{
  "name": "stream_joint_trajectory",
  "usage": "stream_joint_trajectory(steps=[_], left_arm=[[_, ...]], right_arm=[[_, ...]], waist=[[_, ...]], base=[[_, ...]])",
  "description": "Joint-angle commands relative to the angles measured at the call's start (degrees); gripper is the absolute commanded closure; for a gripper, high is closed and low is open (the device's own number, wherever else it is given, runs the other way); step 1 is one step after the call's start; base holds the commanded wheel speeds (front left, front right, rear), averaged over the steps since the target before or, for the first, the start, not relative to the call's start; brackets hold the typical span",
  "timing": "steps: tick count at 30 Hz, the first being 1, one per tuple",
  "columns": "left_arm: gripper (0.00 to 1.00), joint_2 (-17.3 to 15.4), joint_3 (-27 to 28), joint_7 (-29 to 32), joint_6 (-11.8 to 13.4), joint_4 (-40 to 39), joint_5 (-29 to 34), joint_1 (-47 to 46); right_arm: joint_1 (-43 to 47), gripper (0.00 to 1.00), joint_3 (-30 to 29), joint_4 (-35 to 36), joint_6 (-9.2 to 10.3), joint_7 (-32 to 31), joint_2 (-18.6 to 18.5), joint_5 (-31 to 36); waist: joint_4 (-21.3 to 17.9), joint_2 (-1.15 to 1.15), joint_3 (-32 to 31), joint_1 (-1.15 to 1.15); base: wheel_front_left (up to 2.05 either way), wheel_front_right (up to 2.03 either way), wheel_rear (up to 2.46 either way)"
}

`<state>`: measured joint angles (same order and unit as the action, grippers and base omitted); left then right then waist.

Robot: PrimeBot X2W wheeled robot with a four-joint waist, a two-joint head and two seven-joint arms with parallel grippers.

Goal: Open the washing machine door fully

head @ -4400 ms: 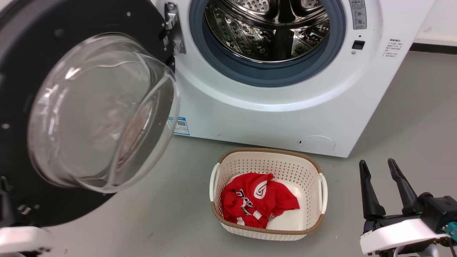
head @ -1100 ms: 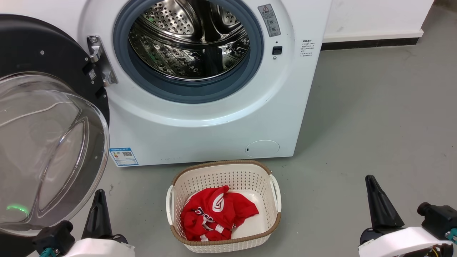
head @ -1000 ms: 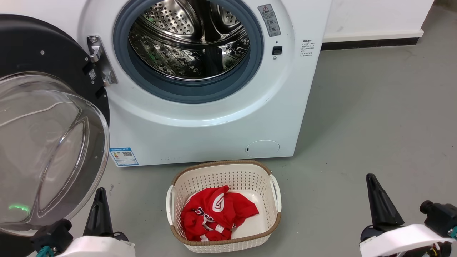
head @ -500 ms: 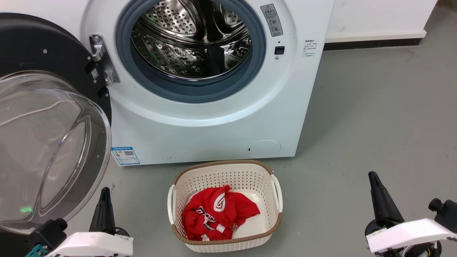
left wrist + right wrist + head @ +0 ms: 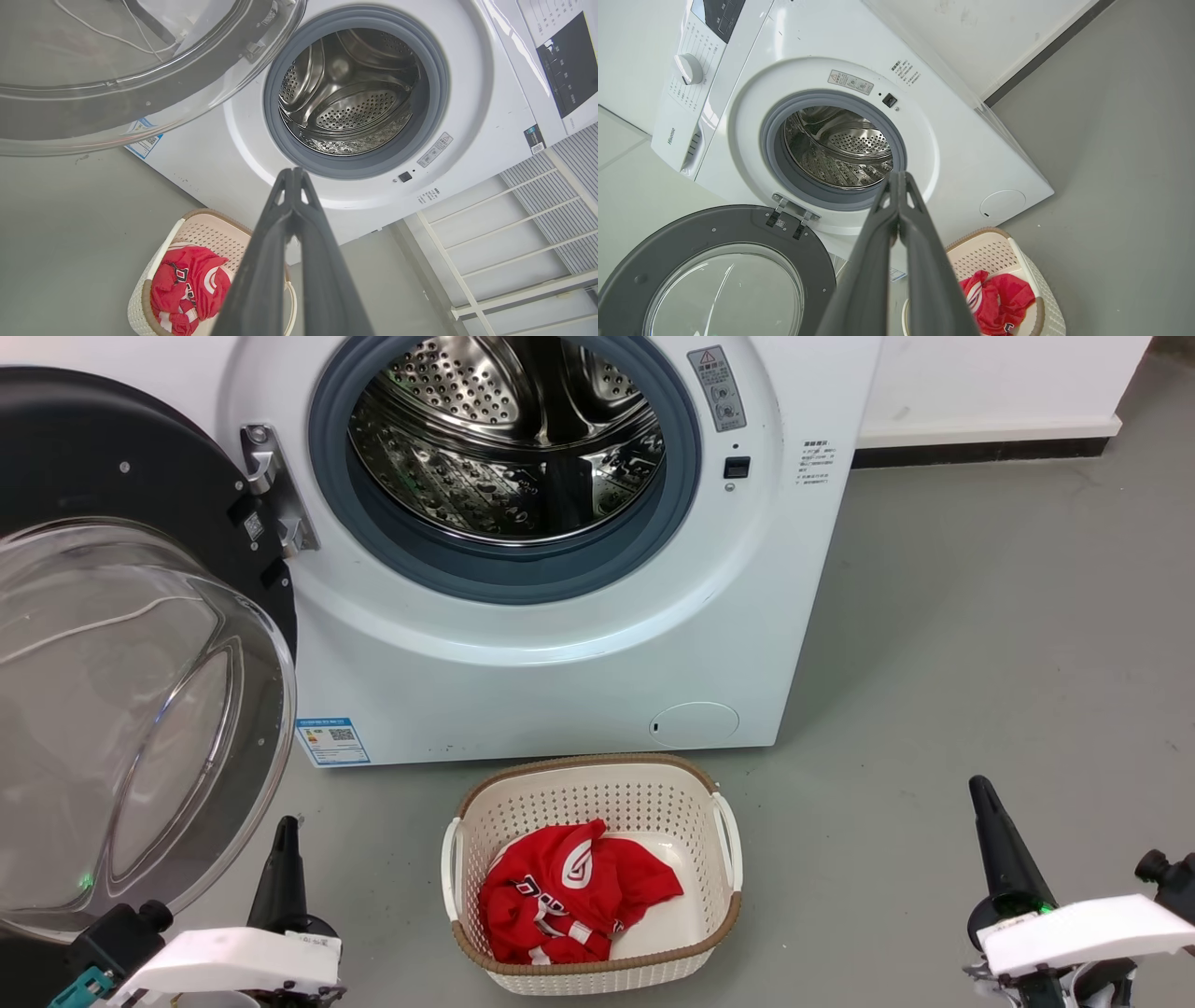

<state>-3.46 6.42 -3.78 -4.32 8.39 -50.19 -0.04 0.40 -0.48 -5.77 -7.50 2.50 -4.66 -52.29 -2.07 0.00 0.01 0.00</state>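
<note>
The left fingers [image 5: 266, 261], pressed together and empty, point up just right of the glass bowl's lower edge on the washing machine door [image 5: 121, 691]. The door stands wide open, clear of the drum opening [image 5: 509, 439] on the washing machine [image 5: 560, 653] ahead. The basket [image 5: 597, 793] sits between them and the right fingers [image 5: 873, 261], likewise together and empty. Bare floor [image 5: 980, 616] lies ahead of the right fingers.

The floor [image 5: 980, 616] is smooth and grey, with some small dark marks. A white wall [image 5: 990, 378] meets it with a dark skirting strip [image 5: 980, 453] at its foot. The left wrist view shows a white frame of thin bars [image 5: 509, 224], perhaps a rack.
</note>
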Motion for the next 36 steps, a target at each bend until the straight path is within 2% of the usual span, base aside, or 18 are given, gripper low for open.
stream_joint_trajectory(steps=[1, 36], left_arm=[[1.0, -0.19, 0.13, 0.3, -0.39, -0.33, -1.61, -1.41], [1.0, 0.22, 0.19, 5.78, -1.94, 2.94, -23.49, -4.37]], right_arm=[[-1.58, 1.0, -0.14, 0.26, 0.0, -0.16, -0.42, -1.85], [-4.38, 1.0, -1.79, -4.27, 0.01, -3.71, -0.41, -23.79]], waist=[[0.03, 0.0, 0.0, 0.0], [0.96, 0.0, 0.08, 0.0]], base=[[0.0, 0.0, 0.0], [0.0, 0.0, 0.0]])
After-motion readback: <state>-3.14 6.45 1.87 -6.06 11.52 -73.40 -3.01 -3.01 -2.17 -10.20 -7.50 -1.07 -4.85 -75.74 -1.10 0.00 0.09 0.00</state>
